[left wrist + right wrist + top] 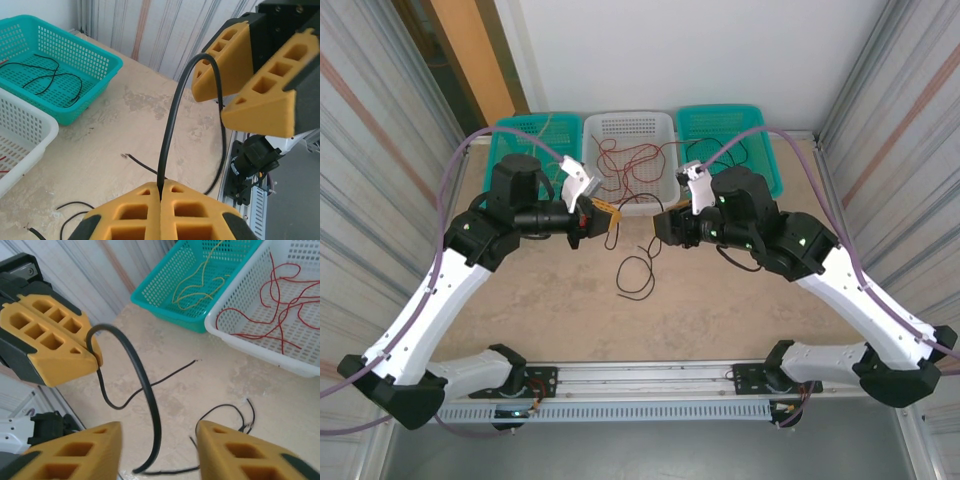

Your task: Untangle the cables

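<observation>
"Cable first: where is it?"

"Up off the table (550, 300), strung between the two arms. The left gripper (161, 186) has its yellow fingers pressed together on the black cable (167, 130). It rises out of the pinch, arches over and drops down the other side."

"And the right gripper (159, 432)?"

"Jaws partly open and closing, holding nothing. The arch of that same cable hangs in the gap between its fingers, and I can't tell whether it touches either one. The two grippers face each other, tips near but apart, above the middle of the table, just in front of the white basket (628, 125)."

"Anything lying loose?"

"Loose black strands (172, 373) on the bare tabletop, a little toward the near edge from the grippers: a few curls and a free end. Whether that's the tail of the held cable or a second one, I can't make out."

"The baskets?"

"Three in a row along the far edge. The white basket sits in the middle and holds the red cables (280, 315), a loose scribble. The left teal basket (535, 125), toward the far left corner, holds yellow cables (192, 290). The right teal basket (720, 112), toward the far right corner, holds more black cables (50, 75)."
</observation>
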{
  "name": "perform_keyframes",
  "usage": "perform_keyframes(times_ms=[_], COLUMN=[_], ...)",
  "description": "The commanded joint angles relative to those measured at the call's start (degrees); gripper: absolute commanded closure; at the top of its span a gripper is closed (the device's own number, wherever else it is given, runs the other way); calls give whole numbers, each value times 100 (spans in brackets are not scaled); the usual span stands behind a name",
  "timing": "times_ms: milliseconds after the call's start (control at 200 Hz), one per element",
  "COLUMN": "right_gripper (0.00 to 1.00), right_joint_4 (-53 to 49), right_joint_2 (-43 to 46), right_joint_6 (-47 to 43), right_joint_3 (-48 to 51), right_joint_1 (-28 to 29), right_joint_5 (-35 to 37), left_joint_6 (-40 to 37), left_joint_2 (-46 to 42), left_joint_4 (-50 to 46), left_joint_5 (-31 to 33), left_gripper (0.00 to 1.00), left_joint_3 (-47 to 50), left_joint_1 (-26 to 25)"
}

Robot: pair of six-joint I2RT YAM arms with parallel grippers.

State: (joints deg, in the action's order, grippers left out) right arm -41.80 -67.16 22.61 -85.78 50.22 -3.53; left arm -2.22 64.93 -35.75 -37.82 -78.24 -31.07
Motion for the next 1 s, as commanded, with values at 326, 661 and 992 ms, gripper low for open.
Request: perform_keyframes(times_ms=[326,661,992], right_gripper=[82,100,100], right_joint_4=[-127,-25,152], right_joint_2=[-210,113,471], right_joint_6=[-151,-10,296], right_joint_3=[-195,44,321], right_joint_1=[-38,-229,-750], right_joint_5=[114,24,-174], left_joint_6=[-93,312,706], left_joint_2=[-85,-147,-33], left_joint_4=[54,445,585], left_joint_5=[-245,34,706], left_gripper=[100,100,76], left_joint_3=[-69,277,646], left_joint_1=[13,427,514])
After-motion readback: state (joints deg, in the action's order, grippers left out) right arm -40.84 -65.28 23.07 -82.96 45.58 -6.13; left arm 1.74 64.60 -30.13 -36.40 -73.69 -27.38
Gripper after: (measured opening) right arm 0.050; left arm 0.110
